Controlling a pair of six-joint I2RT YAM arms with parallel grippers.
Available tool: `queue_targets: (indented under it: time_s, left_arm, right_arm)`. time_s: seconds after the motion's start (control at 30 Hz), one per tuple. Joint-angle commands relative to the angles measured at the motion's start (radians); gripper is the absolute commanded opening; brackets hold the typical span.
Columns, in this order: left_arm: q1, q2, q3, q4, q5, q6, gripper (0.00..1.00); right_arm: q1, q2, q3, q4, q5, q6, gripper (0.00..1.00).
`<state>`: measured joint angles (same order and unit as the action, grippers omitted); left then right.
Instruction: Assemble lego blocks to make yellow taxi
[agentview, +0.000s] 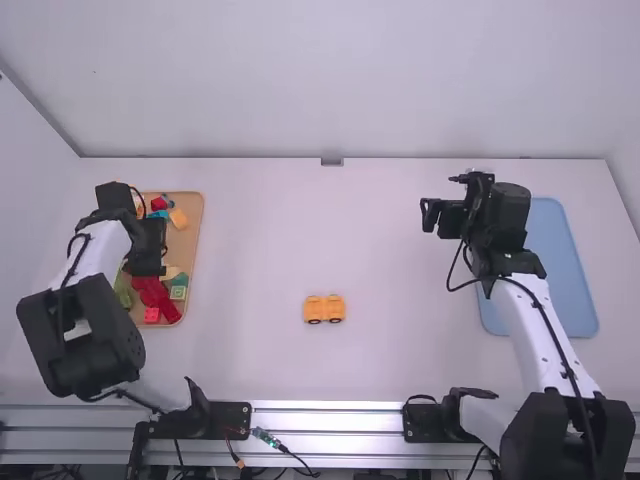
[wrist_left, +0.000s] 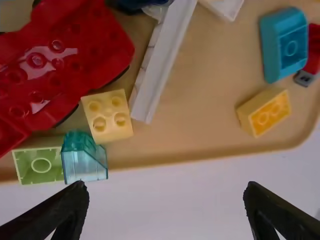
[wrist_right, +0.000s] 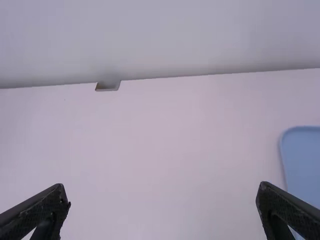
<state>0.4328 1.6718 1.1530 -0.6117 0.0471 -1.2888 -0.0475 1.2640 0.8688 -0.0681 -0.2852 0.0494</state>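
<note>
Red blocks (wrist_left: 75, 70) are cut off in the left wrist view; left tool (agentview: 149, 262), right tool (agentview: 430, 216) spread.

High overhead view and close left wrist view, both toward the tray (agentview: 197, 230).

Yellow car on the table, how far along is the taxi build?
A low yellow car with wheels already stands on the table. Nothing is in hand: the left gripper and right gripper are both open and empty. Probably left: a roof or more body, perhaps from the yellow block in the tray.
</note>
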Motion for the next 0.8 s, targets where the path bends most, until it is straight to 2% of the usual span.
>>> queue_targets:
  time_s: [0.0,0.23,0.5,0.77]
  left_arm:
    - [0.006,0.092,0.076,-0.063,-0.013,0.043,0.82]
    - [0.006,0.231,0.221,-0.193,-0.024,0.042,0.82]
    - [0.006,0.242,0.177,-0.164,-0.093,0.069,0.77]
    - [0.007,0.242,0.115,-0.08,-0.063,0.103,0.76]
  right_arm:
    - [0.021,-0.007,0.016,0.004,-0.006,0.003,0.99]
    - [0.056,-0.007,0.016,0.011,0.002,-0.031,1.0]
    - [0.053,-0.007,0.016,0.007,0.0,-0.027,0.99]
    - [0.056,-0.007,0.016,0.007,0.001,-0.031,0.99]
